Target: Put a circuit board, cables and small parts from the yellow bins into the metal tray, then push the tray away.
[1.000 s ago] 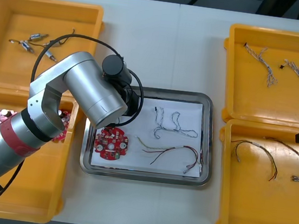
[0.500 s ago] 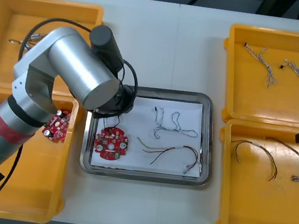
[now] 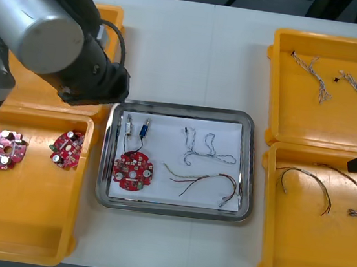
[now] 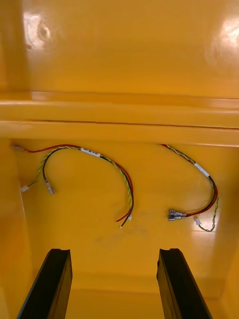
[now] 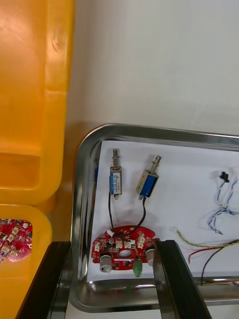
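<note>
**Left gripper raised clear of the tray**

The left gripper [image 5: 109, 286], fingers spread and holding nothing, hangs over the left side of the metal tray [image 3: 181, 110]. The circuit board [image 3: 133, 170] lies in the tray beneath it, with two small metal parts [image 3: 129, 126] just beyond the board. Half a second earlier the left arm hid that corner; it has since lifted away. The right gripper [image 4: 114, 286], fingers likewise apart, waits over its near yellow bin [image 4: 89, 239].

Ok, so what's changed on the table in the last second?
The left arm swung back off the metal tray toward the far left bin, its left hand open. Two small metal parts now lie uncovered in the tray, beyond the circuit board. The board, both cables and the right hand over the near right bin stayed put.
</note>
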You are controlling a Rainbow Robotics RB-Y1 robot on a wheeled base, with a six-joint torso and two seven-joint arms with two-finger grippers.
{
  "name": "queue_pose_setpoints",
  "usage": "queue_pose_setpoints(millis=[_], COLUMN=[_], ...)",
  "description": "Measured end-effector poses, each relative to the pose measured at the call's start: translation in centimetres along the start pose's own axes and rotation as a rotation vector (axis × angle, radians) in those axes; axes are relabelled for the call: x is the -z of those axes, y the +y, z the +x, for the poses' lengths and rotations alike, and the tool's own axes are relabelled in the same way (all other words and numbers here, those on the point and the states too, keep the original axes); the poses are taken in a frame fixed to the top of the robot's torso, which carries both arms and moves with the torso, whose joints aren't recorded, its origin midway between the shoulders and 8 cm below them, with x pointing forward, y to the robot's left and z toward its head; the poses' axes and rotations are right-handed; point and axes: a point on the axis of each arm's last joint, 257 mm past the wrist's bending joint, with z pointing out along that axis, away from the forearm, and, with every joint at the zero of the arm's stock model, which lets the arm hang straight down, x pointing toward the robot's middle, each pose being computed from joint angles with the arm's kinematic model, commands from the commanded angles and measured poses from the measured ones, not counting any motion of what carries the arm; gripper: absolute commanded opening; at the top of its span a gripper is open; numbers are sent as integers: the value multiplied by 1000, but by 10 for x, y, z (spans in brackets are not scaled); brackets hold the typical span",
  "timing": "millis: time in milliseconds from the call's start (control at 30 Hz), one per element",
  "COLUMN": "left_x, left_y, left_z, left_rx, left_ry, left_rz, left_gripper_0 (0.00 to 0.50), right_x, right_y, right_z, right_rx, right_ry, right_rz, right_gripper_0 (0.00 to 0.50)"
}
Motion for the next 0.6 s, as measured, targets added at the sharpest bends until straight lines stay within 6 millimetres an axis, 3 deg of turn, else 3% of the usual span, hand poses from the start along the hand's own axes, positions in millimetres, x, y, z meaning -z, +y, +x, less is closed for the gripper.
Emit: queue_pose_setpoints(millis=[333,600], left_x=[38,45], left_y=[24,67], left_z=[-16,-17], left_rx=[-14,-47], left_ry=[-35,-47], left_rz=[30,-49], left_gripper_0=[472,475], right_x=[21,23], right_y=[44,90], right_z=[3,-4], right_rx=[135,331], right_ry=[-22,-32], right_rz=[-101,-107], right_gripper_0=[500,500])
